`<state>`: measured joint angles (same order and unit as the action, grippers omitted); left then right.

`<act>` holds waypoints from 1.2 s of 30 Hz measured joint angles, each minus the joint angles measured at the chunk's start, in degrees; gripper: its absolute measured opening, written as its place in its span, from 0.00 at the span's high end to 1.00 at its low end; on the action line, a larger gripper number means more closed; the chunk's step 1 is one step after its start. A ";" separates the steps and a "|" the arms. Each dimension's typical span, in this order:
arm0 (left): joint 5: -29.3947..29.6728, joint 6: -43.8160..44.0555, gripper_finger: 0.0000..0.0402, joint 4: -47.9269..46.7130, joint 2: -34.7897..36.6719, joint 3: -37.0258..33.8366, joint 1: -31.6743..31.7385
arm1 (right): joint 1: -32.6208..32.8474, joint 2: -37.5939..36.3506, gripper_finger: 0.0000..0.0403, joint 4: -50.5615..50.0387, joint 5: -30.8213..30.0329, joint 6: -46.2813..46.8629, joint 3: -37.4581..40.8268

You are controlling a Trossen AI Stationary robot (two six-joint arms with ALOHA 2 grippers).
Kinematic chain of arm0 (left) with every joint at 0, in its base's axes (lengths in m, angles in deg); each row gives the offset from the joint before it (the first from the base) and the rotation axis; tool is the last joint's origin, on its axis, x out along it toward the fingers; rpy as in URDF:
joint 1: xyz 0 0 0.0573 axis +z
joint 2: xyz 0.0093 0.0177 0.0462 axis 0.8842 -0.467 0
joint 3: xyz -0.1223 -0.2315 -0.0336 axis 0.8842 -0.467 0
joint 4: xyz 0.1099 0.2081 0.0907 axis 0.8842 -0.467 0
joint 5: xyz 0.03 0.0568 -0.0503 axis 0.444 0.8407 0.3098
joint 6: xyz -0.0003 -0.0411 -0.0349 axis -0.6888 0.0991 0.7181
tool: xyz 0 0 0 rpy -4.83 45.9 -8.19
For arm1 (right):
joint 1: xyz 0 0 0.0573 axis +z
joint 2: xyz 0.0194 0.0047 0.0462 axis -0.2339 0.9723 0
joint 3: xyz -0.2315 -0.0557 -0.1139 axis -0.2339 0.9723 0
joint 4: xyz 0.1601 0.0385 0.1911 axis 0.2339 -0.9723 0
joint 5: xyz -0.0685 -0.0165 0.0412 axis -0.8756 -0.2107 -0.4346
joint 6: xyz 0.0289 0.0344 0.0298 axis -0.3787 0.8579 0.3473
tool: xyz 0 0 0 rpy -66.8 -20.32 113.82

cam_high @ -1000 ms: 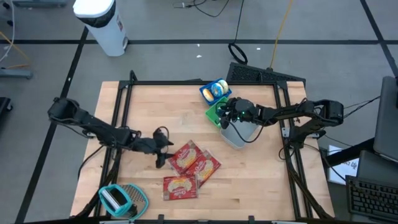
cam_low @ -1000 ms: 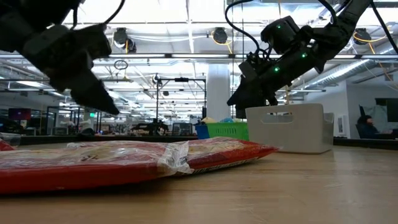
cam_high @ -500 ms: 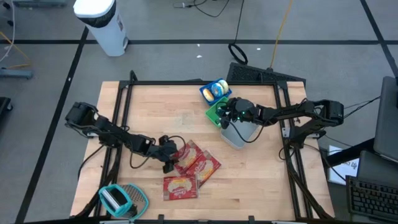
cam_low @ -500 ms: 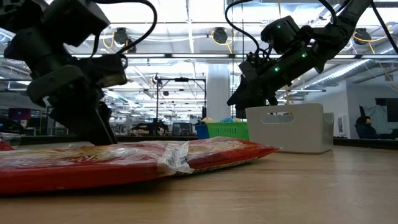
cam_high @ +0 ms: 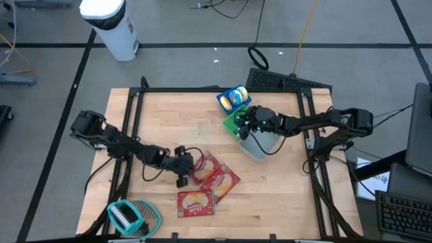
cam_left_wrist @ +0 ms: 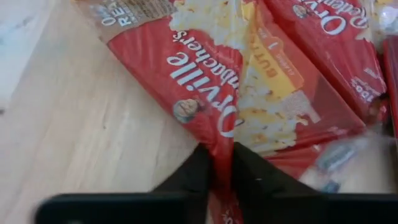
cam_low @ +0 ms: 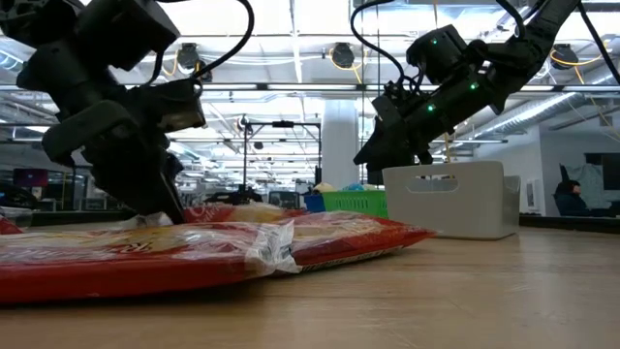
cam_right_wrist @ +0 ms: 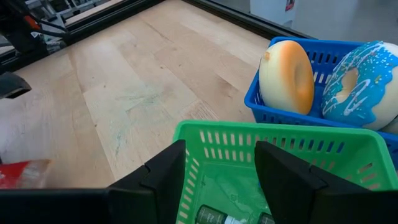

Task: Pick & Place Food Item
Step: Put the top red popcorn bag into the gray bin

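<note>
Red popcorn packet (cam_left_wrist: 217, 93) pinched at its edge by the left gripper (cam_left_wrist: 219, 167), fingers clamped; right gripper (cam_right_wrist: 219, 163) hovers open-fingered over the green basket (cam_right_wrist: 280, 149).

My workbench is a light wooden table (cam_high: 202, 121) edged by a black metal frame (cam_high: 223, 90), filling the middle of the overhead view. Around it lies a grey floor (cam_high: 175, 27) crossed by dark tape lines. At the upper left stands a white cylindrical bin (cam_high: 111, 23). Cables (cam_high: 260, 40) trail across the floor at the top centre. From table height I see a large open hall with bright ceiling lights (cam_low: 334, 53), pipes and a white column (cam_low: 339, 145).
</note>
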<state>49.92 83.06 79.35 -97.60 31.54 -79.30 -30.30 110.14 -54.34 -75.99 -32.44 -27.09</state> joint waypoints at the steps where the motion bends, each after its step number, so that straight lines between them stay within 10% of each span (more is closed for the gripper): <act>1: 0.28 -1.43 0.92 -0.16 0.38 -0.06 0.48 | 0.00 0.00 0.55 -0.01 -0.02 0.00 0.00; 17: 34.72 -32.01 0.95 -27.31 8.23 16.92 1.76 | 0.23 -0.01 0.55 5.08 8.81 4.45 0.00; 36: 34.70 -46.76 0.97 -15.90 8.12 20.30 3.53 | 7.91 -0.02 0.55 20.53 23.80 2.39 0.00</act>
<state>84.62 36.30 63.46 -89.48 51.84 -75.77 -22.39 110.12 -33.81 -52.19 -30.05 -27.09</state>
